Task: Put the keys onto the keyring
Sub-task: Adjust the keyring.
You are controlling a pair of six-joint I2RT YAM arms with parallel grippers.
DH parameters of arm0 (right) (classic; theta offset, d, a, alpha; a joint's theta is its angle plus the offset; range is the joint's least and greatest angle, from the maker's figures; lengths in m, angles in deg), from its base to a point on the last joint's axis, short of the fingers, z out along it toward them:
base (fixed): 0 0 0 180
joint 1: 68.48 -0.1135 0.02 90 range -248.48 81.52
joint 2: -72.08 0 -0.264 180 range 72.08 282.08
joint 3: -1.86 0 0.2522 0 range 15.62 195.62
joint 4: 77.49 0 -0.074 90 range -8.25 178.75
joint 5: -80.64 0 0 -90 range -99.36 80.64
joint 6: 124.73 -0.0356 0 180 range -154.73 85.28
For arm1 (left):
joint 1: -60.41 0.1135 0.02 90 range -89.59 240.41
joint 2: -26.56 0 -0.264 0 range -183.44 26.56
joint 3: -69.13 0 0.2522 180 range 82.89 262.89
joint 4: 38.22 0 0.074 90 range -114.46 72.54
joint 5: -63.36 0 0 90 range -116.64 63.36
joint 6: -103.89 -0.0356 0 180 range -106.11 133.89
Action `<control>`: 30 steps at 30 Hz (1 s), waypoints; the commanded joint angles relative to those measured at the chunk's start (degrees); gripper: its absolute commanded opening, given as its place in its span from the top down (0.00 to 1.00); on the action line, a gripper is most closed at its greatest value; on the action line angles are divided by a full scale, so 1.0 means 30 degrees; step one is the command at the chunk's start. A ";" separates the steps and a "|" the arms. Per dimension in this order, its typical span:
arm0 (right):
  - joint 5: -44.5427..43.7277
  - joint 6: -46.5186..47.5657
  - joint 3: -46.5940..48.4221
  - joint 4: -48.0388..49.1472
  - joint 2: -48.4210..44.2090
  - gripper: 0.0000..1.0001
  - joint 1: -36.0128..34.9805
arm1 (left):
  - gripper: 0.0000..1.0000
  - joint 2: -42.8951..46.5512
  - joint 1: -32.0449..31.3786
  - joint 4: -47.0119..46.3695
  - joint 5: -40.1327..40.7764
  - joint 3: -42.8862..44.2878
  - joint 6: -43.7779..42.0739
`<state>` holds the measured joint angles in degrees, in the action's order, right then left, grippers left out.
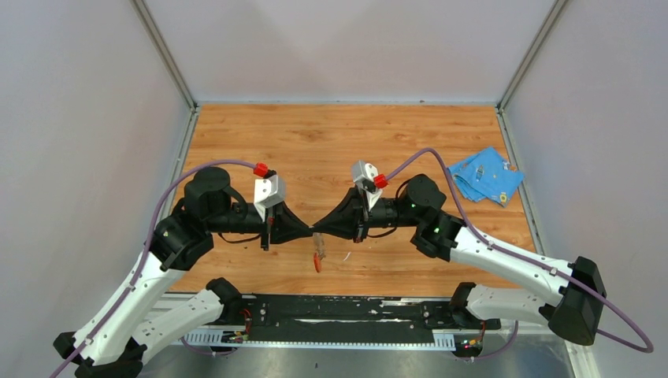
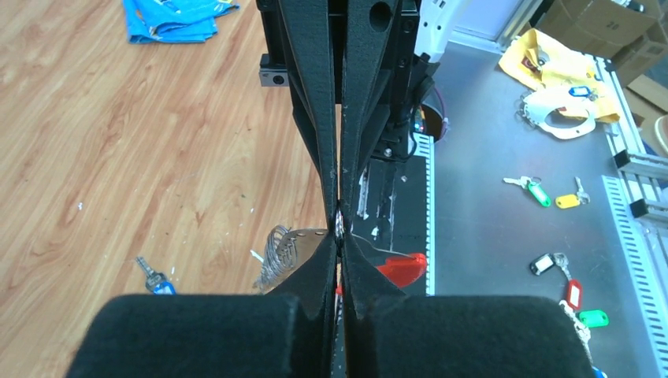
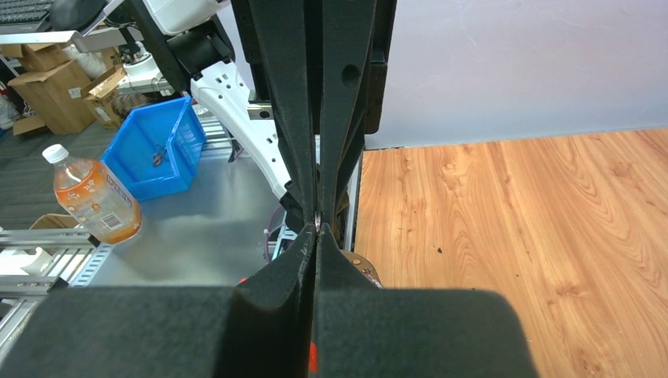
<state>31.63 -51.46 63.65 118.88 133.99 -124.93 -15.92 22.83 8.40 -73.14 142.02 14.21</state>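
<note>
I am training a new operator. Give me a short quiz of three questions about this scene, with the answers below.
1. True or false: the left gripper and the right gripper are both shut, tip to tip, with the red and grey strap keyring right at their tips.
2. In the top view, where on the wooden table does the crumpled blue cloth lie? A) at the right edge B) at the near left corner C) under the left arm
3. Fill in: in the left wrist view, the small silver-bladed key lying on the wood has a ___ plastic head.
Key: 1 true; 2 A; 3 blue.
</note>
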 commanded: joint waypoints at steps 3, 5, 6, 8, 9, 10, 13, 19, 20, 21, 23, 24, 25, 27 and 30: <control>0.0296 0.0148 0.0717 0.0386 -0.0142 1.00 0.0123 | 1.00 0.0345 0.0075 0.0903 0.0161 -0.0214 -0.1650; 0.0256 0.0319 0.0870 -0.0258 -0.0335 0.92 0.0124 | 1.00 0.0422 0.0076 0.1403 0.0777 -0.0139 -0.2646; 0.0153 0.0503 0.0972 -0.0632 -0.0488 0.83 0.0124 | 1.00 0.0475 0.0076 0.1672 0.1220 -0.0108 -0.3232; -0.0242 0.1146 0.1161 -0.1693 -0.0930 0.70 0.0124 | 1.00 0.0694 0.0069 0.2176 0.1661 -0.0118 -0.4836; -0.0509 0.1449 0.1242 -0.2415 -0.1207 0.64 0.0124 | 1.00 0.0977 0.0050 0.2232 0.1920 -0.0215 -0.5714; -0.0814 0.1813 0.1399 -0.3014 -0.1465 0.59 0.0149 | 1.00 0.1258 0.0037 0.2230 0.2186 -0.0333 -0.6483; -0.1676 0.2989 0.1920 -0.4809 -0.2076 0.53 0.0217 | 1.00 0.1842 0.0019 0.2234 0.2561 -0.0517 -0.8931; -0.3097 0.3720 0.2166 -0.6359 -0.2643 0.49 0.0625 | 1.00 0.2973 -0.0026 0.2203 0.2683 -0.0859 -1.4298; -0.3353 0.3756 0.2108 -0.6477 -0.2710 0.48 0.0725 | 1.00 0.3254 -0.0039 0.2201 0.2652 -0.1000 -1.5305; -0.3531 0.3800 0.2002 -0.6543 -0.2762 0.48 0.0825 | 1.00 0.3583 -0.0048 0.2226 0.2640 -0.1160 -1.6328; -0.3828 0.3787 0.1822 -0.6571 -0.2818 0.48 0.0959 | 1.00 0.4097 -0.0041 0.2217 0.2729 -0.1442 -1.8249; -0.4008 0.3720 0.1735 -0.6606 -0.2809 0.48 0.1030 | 1.00 0.4299 -0.0041 0.2221 0.2818 -0.1519 -1.9062; -0.4086 0.3621 0.1655 -0.6640 -0.2797 0.48 0.1120 | 1.00 0.4471 -0.0044 0.2207 0.2888 -0.1544 -1.9610; -0.4163 0.3461 0.1549 -0.6637 -0.2714 0.48 0.1281 | 1.00 0.4617 -0.0041 0.2219 0.2942 -0.1548 -2.0177; -0.4011 0.3297 0.1481 -0.6480 -0.2512 0.48 0.1408 | 1.00 0.4747 -0.0043 0.2200 0.2903 -0.1522 -2.0334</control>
<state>20.57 -41.53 68.81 99.89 126.25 -121.93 -2.48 22.83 15.90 -64.73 137.61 -40.13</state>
